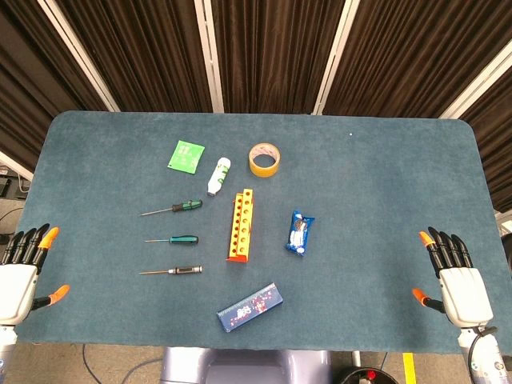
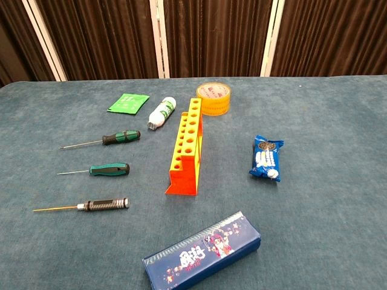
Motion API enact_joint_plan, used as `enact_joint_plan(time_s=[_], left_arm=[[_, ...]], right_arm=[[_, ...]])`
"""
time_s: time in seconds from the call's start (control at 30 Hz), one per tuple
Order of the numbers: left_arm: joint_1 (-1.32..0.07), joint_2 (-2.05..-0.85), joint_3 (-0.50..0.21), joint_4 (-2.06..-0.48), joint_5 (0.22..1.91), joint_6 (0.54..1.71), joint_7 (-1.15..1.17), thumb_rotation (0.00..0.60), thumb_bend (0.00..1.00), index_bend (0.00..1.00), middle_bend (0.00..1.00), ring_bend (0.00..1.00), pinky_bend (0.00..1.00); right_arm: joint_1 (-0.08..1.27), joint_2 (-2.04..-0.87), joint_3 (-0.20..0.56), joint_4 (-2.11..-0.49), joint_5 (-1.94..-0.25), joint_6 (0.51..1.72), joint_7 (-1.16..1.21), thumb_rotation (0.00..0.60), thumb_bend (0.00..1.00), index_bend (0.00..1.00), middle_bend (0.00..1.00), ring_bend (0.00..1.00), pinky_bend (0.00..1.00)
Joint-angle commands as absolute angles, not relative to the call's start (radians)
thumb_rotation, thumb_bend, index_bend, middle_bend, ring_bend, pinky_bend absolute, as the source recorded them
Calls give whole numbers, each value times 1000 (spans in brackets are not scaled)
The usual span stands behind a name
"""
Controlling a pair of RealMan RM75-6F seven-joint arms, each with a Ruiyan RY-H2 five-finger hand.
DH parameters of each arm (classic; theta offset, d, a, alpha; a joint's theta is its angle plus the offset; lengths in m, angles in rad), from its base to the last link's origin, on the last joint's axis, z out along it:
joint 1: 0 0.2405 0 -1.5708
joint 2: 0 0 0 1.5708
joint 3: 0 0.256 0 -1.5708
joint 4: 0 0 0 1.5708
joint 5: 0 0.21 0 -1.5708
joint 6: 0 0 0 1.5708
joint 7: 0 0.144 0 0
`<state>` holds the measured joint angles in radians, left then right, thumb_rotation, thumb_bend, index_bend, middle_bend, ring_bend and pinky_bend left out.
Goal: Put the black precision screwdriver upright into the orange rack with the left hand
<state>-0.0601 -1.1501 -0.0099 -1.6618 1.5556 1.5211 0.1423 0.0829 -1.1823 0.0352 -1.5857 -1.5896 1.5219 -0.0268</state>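
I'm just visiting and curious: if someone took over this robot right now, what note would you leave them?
Left hand: open, holding nothing, at the near left table edge.
Right hand: open, holding nothing, at the near right edge.
Black screwdriver: lying flat, nearest of three screwdrivers, left of the orange rack, apart from it.
Done: nothing yet; no tool stands in the rack.
Left: left hand picks up the screwdriver and stands it upright in a rack hole.
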Motion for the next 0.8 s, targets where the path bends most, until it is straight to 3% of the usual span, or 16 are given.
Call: enact_joint_plan(time_s=[0.03,0.8], left_arm=[[-60,-1150,-10,-1660,1560,1524,145,600,12,0,0,0,0],[-72,-1150,-9,-1701,1559,1503,157,600,14,0,0,0,0]], right_arm=[[82,-1179,35,-1590,-1587,1519,-23,600,37,0,0,0,0],[81,-1175,36,-1595,-1581,1515,-13,600,36,0,0,0,0]])
